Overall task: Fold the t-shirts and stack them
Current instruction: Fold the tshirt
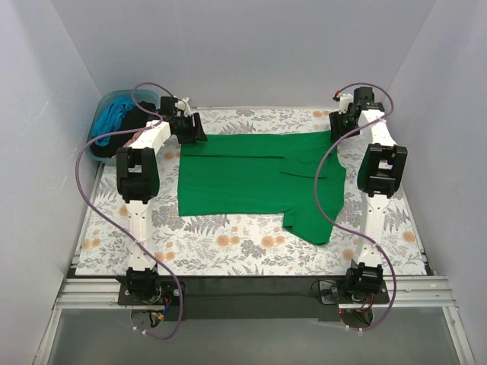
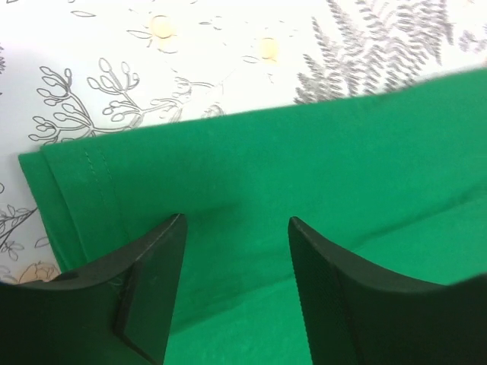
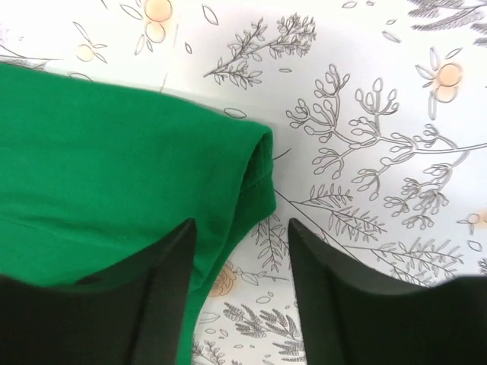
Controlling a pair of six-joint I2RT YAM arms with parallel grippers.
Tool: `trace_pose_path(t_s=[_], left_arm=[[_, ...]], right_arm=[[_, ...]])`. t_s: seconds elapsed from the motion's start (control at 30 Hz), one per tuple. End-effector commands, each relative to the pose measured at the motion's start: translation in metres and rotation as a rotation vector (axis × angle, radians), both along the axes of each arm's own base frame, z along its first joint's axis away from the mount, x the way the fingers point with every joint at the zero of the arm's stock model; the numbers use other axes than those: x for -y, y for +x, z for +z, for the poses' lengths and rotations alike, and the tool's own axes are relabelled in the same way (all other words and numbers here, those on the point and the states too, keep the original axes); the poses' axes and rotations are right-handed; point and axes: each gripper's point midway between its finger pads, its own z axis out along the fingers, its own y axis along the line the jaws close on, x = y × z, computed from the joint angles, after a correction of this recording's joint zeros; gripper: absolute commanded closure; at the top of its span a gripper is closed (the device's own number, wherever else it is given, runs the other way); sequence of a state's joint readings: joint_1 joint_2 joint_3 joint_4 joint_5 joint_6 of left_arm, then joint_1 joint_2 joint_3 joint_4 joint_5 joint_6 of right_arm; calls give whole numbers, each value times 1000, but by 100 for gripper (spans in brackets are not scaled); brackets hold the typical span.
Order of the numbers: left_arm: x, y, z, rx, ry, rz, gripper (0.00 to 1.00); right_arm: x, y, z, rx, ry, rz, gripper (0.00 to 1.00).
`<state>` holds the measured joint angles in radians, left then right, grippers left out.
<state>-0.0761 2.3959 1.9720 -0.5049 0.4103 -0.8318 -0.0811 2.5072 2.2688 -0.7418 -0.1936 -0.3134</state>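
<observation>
A bright green t-shirt (image 1: 251, 175) lies flat on the floral tablecloth (image 1: 228, 247), its far part folded over and a sleeve trailing toward the near right. My left gripper (image 1: 189, 131) hangs over the shirt's far left corner. In the left wrist view its jaws (image 2: 236, 220) stand open above the green fabric (image 2: 304, 167), with nothing pinched between them. My right gripper (image 1: 340, 122) is at the shirt's far right corner. In the right wrist view it (image 3: 241, 222) is open, and the green hem corner (image 3: 255, 182) lies loose on the cloth between the fingers.
A pale blue tub (image 1: 103, 114) stands at the far left corner and holds teal-blue fabric (image 1: 114, 115) and black fabric (image 1: 137, 118). White walls close in the left, right and back. Both arms reach from the near edge along the table's sides.
</observation>
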Motion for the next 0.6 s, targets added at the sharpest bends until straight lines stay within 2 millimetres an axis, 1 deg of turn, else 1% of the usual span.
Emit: trace_pose_path(t_s=[0.0, 0.03, 0.07, 0.1, 0.13, 0.17, 0.2, 0.23, 0.27, 0.3, 0.33, 0.37, 0.4, 0.43, 0.47, 0.5, 0.53, 0.57], left_arm=[[2, -2, 75, 102, -42, -80, 44], [4, -8, 104, 151, -48, -102, 40], [4, -14, 117, 173, -49, -116, 37], [7, -28, 116, 155, -66, -140, 36], [6, -39, 143, 214, -59, -171, 32], [4, -49, 151, 227, -60, -192, 31], [6, -72, 138, 181, -80, -231, 30], [5, -87, 159, 234, -70, -274, 29], [1, -104, 156, 215, -76, -303, 30], [0, -118, 156, 211, -79, -330, 30], [1, -141, 154, 213, -80, -377, 30], [-2, -157, 151, 190, -80, -393, 30], [-3, -169, 148, 184, -75, -415, 30], [-2, -192, 142, 170, -83, -447, 31], [-4, -204, 138, 168, -64, -478, 32], [-5, -217, 140, 182, -50, -495, 33], [-7, -232, 126, 146, -42, -503, 35], [-9, -243, 119, 136, -23, -527, 37]], right_arm=[[0, 17, 97, 222, -8, 45, 39], [-3, 11, 108, 240, -13, 89, 34], [-9, 1, 146, 303, -8, 124, 30], [-13, -15, 142, 274, 1, 149, 27], [-17, -25, 150, 282, 3, 179, 23], [-22, -41, 182, 340, -13, 230, 21], [-27, -63, 167, 282, -10, 268, 20], [-33, -82, 188, 311, -23, 307, 19], [-36, -97, 184, 292, -47, 366, 19], [-44, -121, 175, 229, -46, 404, 20], [-50, -150, 164, 173, -40, 443, 25], [-51, -168, 154, 136, -68, 493, 27], [-57, -189, 144, 84, -76, 521, 29], [-54, -219, 124, 16, -77, 529, 35], [-61, -235, 116, -14, -92, 569, 37], [-64, -253, 107, -48, -98, 601, 40], [-66, -277, 98, -77, -94, 616, 43], [-67, -294, 91, -111, -92, 637, 45]])
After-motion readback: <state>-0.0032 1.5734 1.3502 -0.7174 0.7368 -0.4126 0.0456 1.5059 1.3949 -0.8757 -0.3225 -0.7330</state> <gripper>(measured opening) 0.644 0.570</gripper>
